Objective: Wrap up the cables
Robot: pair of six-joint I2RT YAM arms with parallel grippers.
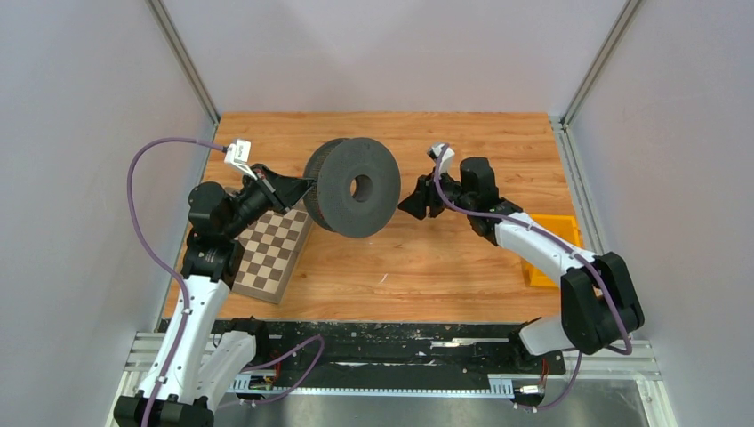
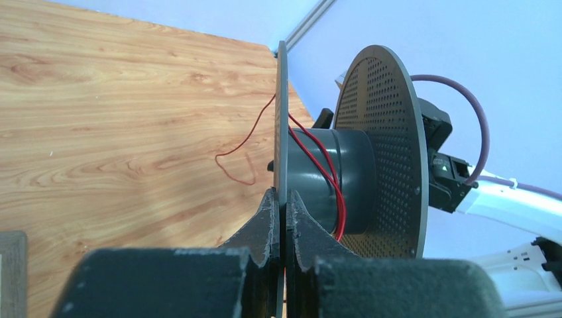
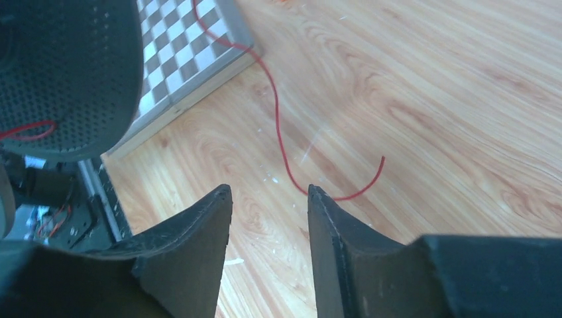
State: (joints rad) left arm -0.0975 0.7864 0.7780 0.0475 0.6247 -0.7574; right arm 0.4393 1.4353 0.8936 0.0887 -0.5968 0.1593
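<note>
The left fingers [image 2: 270, 222] are seen closed on the thin near flange of the black spool [image 2: 381, 152], which is held upright on edge. A few turns of the thin red wire [image 2: 326, 171] are wound round the dark grey hub just beyond those fingertips. From the flange edge a loose length is left hanging above the desk [image 1: 445, 258], ahead and to the left of the left fingers. The right fingers [image 3: 199, 245] are parted, with nothing gripped; only bare wood is shown in the gap. The free end of the wire is hung in a curve above the desk just ahead of the right fingertips, with its hooked tip ahead and to their right. From there the strand is led away across a corner of the checkerboard [image 3: 179, 59]. The spool's perforated face is seen up and to the left of the right fingers, apart from them. From overhead, the spool is found between the two sets of fingers.
</note>
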